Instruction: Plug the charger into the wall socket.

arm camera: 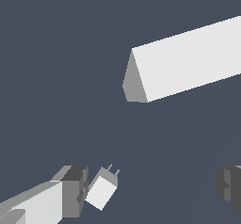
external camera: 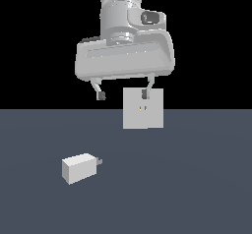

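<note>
Exterior view: the arm's tool (external camera: 122, 95) hangs high above the dark blue-grey worktop (external camera: 197, 189), its wide pale body pointing down and its two thin fingers (external camera: 100, 94) spread far apart with nothing between them. It is released and holds nothing. One dark fingertip hangs against the black background; the other overlaps the top edge of the wall socket (external camera: 143, 115) as seen from this camera, though whether it touches the plate cannot be told.

The wall socket stands upright on the worktop, a flat light-grey square facing the camera, with two tiny slots close together near its middle. The charger (external camera: 78, 168) lies on the worktop well apart from the socket, nearer the camera and towards the exterior view's left. It is a small white block resting on one side, and its short grey prongs (external camera: 99, 162) stick out from the end turned towards the exterior view's right.

In the wrist view the charger (arm camera: 102, 191) shows as a small white box with two prongs, lying on the worktop far below, just beside one dark fingertip (arm camera: 75, 190) in the picture. The other fingertip sits at the opposite edge, well apart from the first. The wall socket (arm camera: 188, 60) appears as a long pale slab seen from above, its narrow shaded end turned towards the charger's side.
</note>
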`<state>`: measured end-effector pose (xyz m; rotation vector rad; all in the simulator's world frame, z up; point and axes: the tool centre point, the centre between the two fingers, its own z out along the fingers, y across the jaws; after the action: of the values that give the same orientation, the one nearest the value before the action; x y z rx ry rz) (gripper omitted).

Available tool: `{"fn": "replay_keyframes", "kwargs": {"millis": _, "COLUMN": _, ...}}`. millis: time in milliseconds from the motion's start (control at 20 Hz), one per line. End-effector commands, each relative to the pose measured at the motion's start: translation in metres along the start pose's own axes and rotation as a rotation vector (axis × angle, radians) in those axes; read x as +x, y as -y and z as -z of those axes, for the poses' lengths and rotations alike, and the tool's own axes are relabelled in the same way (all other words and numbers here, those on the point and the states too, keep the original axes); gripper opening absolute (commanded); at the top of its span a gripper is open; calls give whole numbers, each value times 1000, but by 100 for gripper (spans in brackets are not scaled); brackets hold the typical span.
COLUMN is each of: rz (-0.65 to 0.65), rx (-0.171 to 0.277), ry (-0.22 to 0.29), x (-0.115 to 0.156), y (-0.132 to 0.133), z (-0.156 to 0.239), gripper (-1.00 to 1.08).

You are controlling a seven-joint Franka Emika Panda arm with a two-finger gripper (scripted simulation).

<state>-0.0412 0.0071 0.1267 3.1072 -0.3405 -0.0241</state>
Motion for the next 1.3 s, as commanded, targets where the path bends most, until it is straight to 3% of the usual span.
{"fn": "replay_keyframes", "kwargs": {"millis": 0, "rz": -57, "rx": 2, "ry": -2, "x": -9, "y": 2, "z": -6, "gripper": 100}}
{"fn": "replay_keyframes", "kwargs": {"millis": 800, "rz": -421, "rx": 11, "ry": -19, "x": -62, "y": 26, "z": -45, "gripper": 100}}
{"fn": "replay_keyframes", "kwargs": {"millis": 1250, "rz": -553, "rx": 14, "ry": -25, "x": -77, "y": 41, "z": -60, "gripper": 100}}
